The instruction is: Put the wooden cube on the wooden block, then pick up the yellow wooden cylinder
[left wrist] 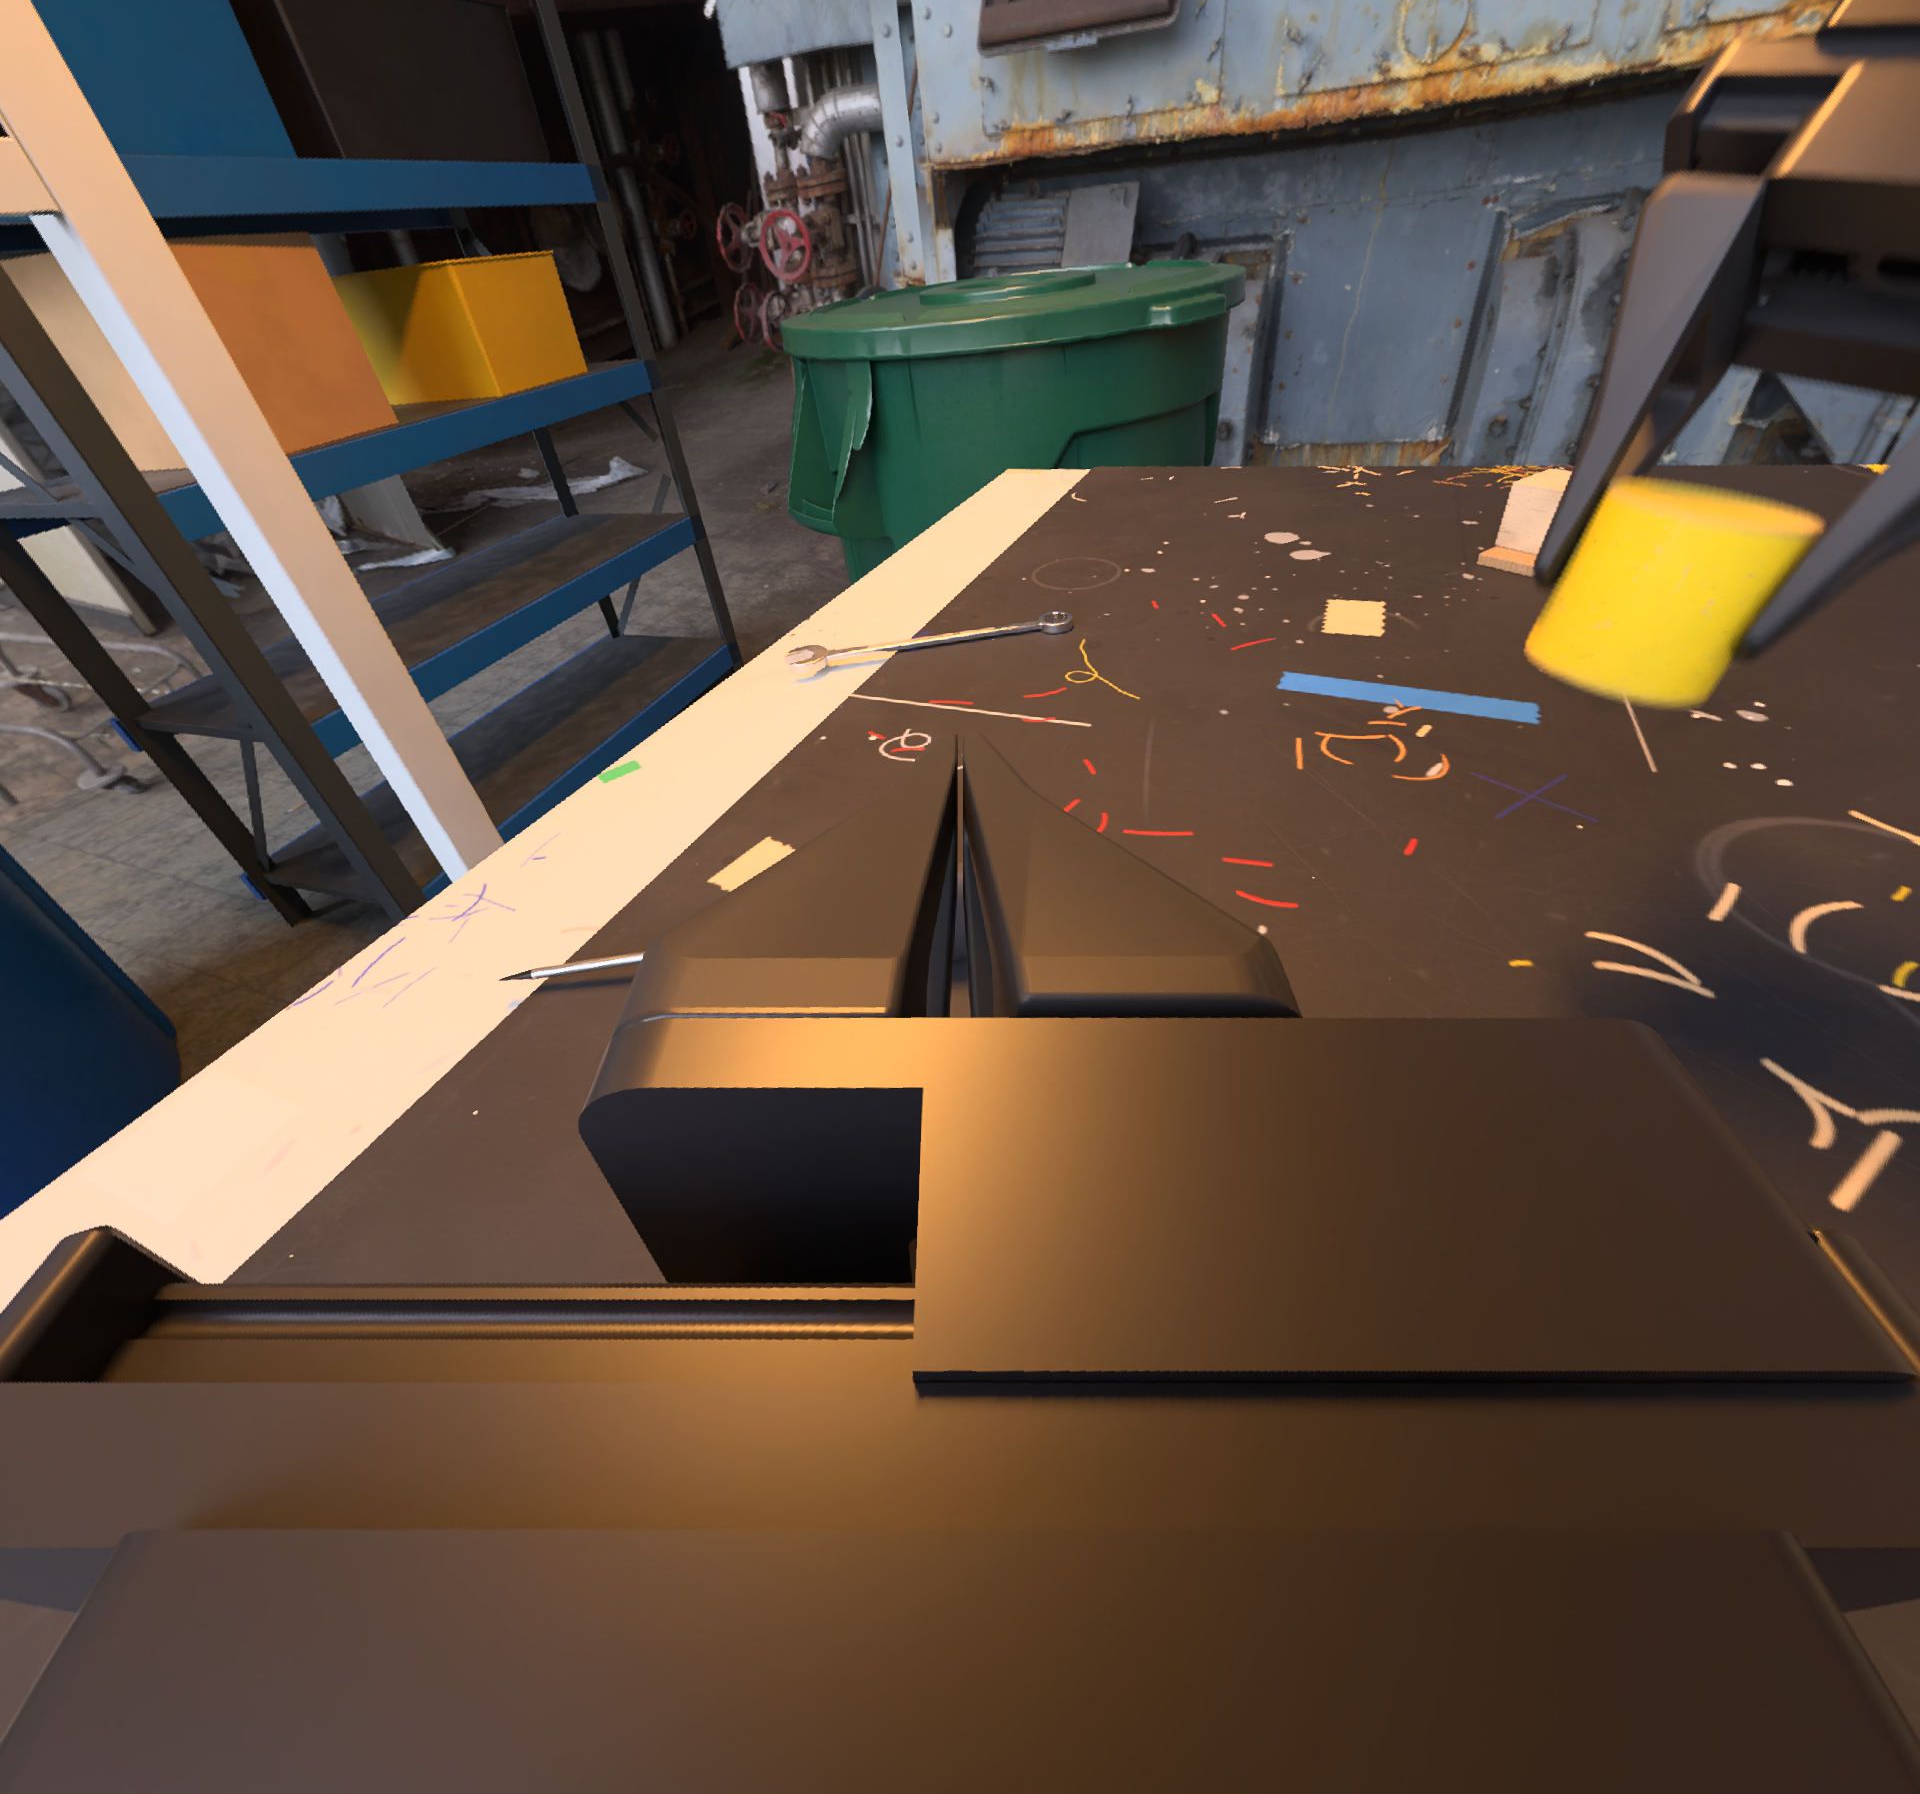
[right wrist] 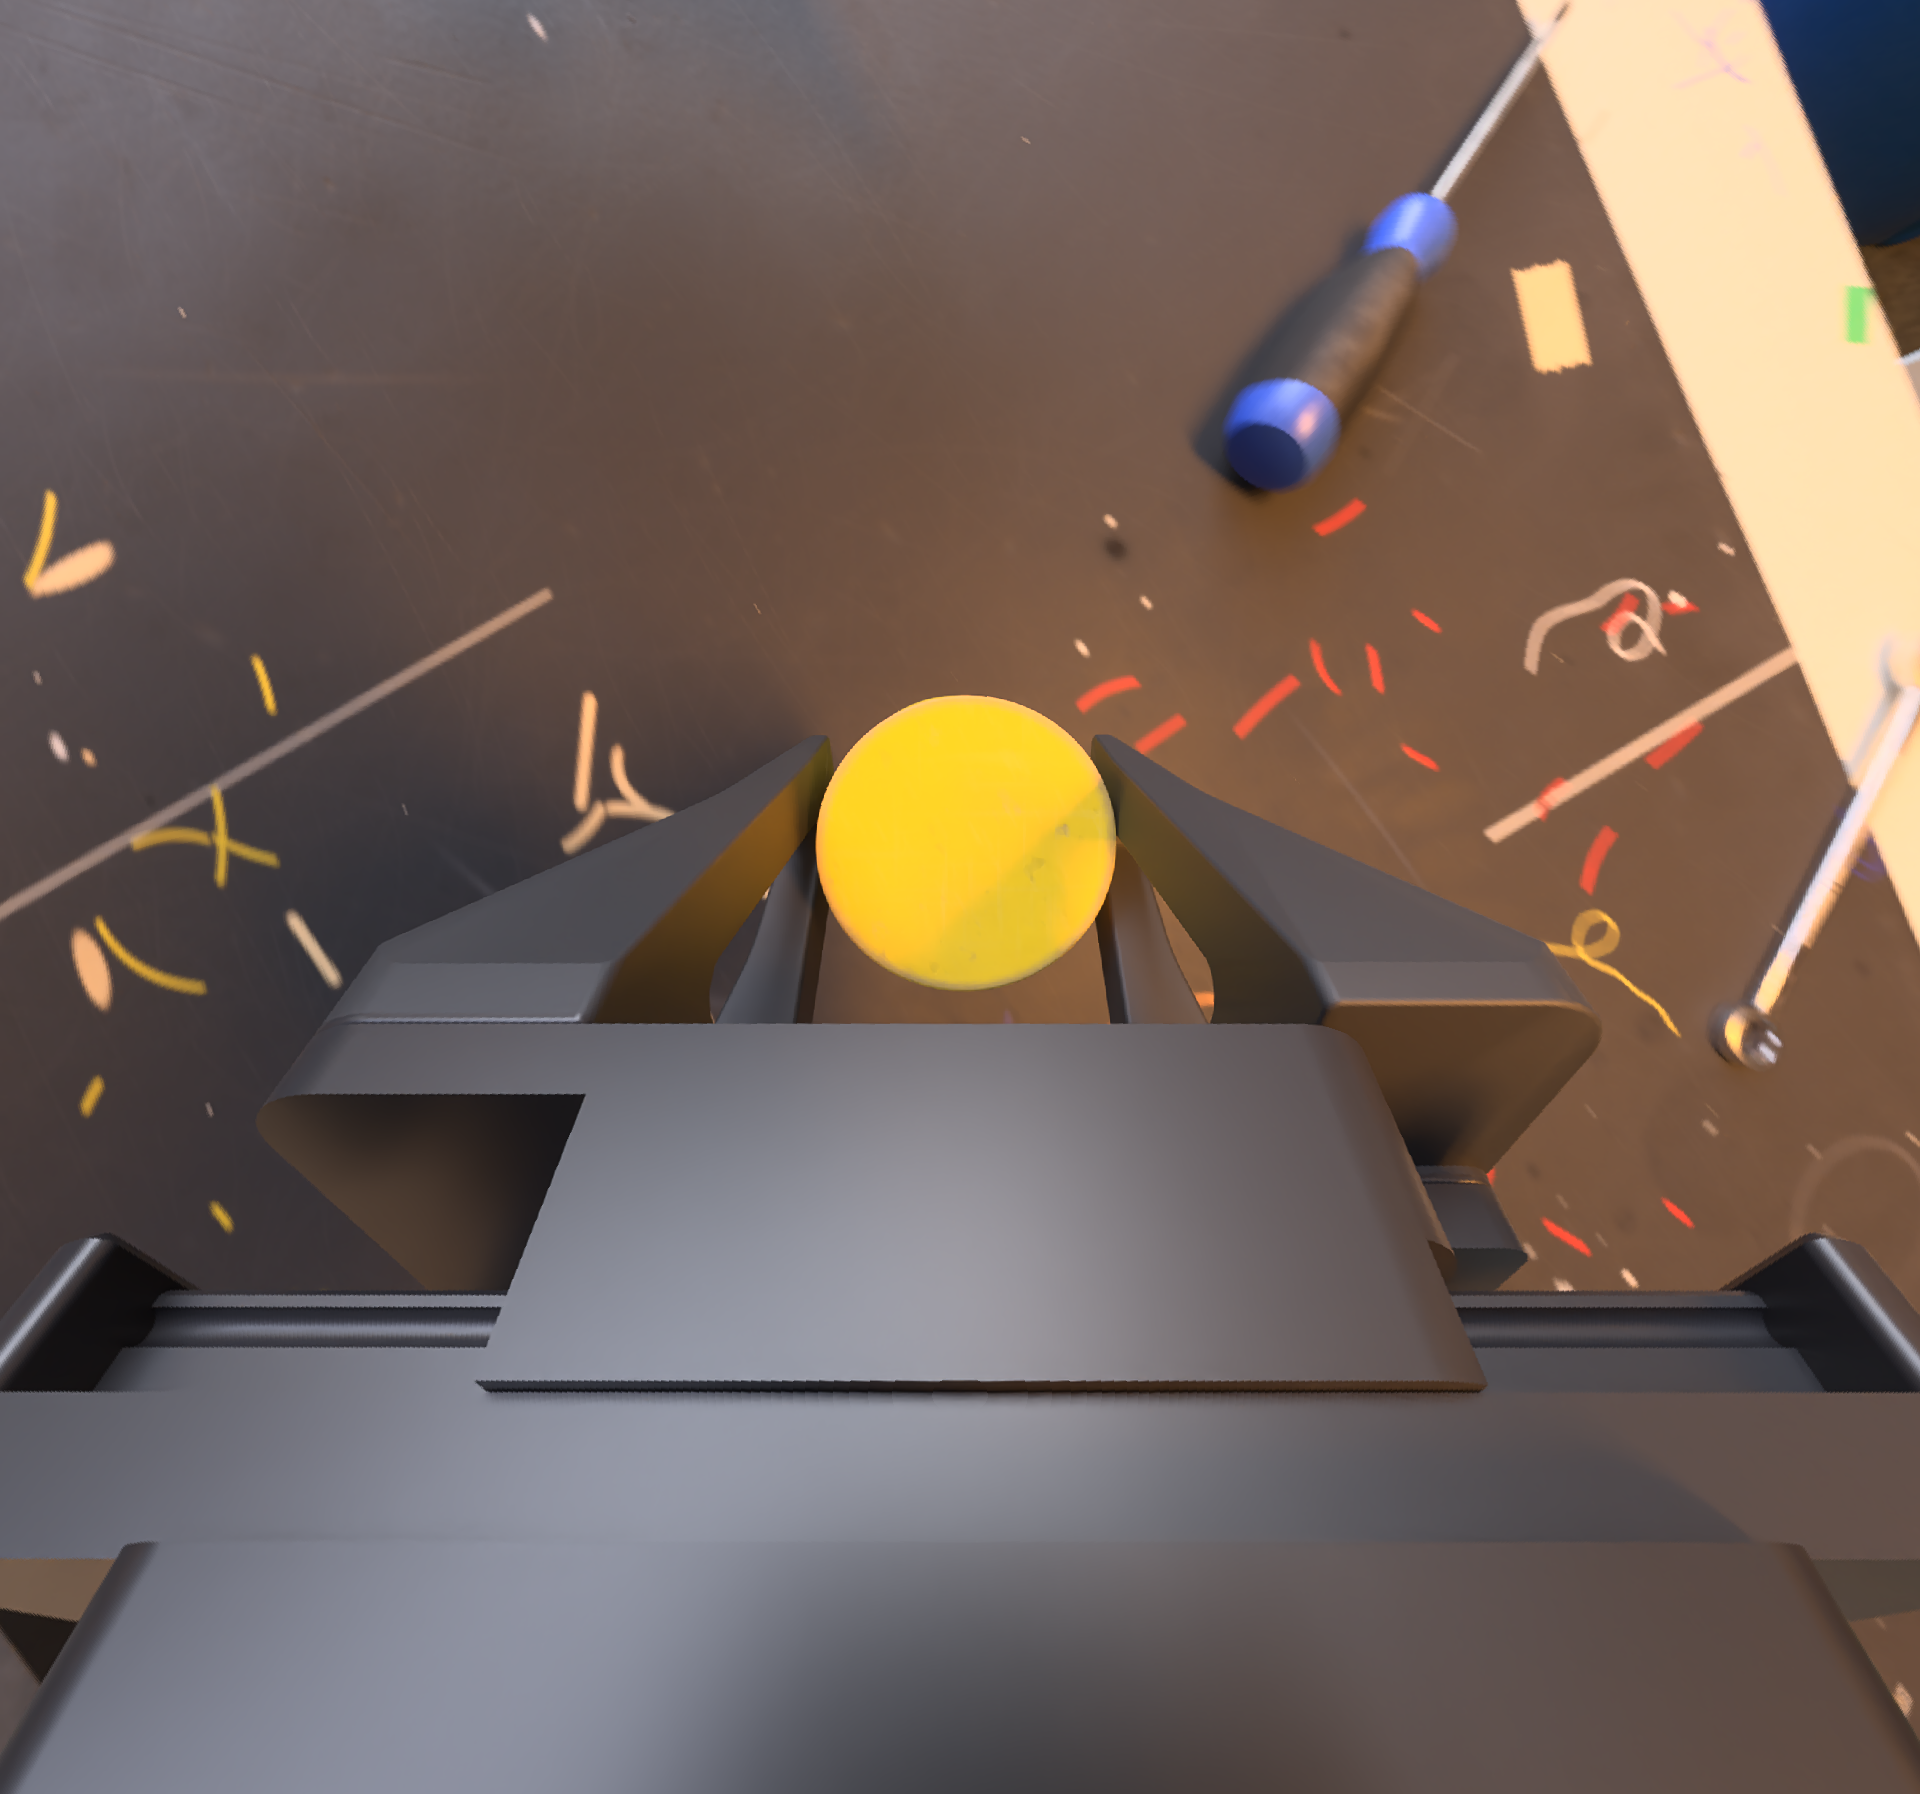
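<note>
My right gripper (right wrist: 961, 757) is shut on the yellow wooden cylinder (right wrist: 964, 842) and holds it above the dark table, its round end facing the camera. In the left wrist view the same cylinder (left wrist: 1662, 591) hangs in the air at the right, clamped between the right gripper's fingers (left wrist: 1621, 456). Behind it a pale wooden cube (left wrist: 1529, 510) sits on a flat wooden block (left wrist: 1504, 560) at the table's far side, partly hidden by a finger. My left gripper (left wrist: 958, 757) is shut and empty, low over the table near its left edge.
A wrench (left wrist: 925, 643) lies at the table's pale left edge (left wrist: 727, 705); it also shows in the right wrist view (right wrist: 1829, 871). A blue-handled screwdriver (right wrist: 1340, 342) lies on the table. A green bin (left wrist: 1008, 383) and blue shelves (left wrist: 416, 394) stand beyond the table.
</note>
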`<action>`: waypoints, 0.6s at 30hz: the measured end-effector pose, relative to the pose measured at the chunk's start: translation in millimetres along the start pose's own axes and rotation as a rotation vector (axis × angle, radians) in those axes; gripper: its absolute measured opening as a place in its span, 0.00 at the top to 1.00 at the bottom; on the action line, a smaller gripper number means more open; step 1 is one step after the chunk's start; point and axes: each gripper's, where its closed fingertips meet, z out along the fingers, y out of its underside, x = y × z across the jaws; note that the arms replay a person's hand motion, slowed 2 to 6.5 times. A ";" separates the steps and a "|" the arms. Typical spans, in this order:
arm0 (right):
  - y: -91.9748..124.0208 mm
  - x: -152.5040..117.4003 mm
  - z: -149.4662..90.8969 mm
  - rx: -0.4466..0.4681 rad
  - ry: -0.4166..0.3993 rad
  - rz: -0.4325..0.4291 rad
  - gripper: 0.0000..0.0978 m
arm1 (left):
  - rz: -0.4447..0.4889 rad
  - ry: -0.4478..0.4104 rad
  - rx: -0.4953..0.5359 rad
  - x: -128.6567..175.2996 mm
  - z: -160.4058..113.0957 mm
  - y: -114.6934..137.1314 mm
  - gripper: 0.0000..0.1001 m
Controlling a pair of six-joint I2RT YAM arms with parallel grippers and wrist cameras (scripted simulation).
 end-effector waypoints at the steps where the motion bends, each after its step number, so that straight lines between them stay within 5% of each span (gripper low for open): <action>1: 5.0 5.6 -11.5 0.003 0.012 -0.004 0.58 | -0.001 0.000 0.001 0.0 0.0 -0.1 0.99; 10: 63.4 56.6 -105.3 -0.088 0.158 -0.034 0.58 | 0.004 0.000 0.000 0.0 0.0 0.1 0.99; 18: 121.4 97.9 -165.0 -0.192 0.226 -0.012 0.58 | 0.004 -0.001 -0.008 -0.1 0.0 2.9 0.99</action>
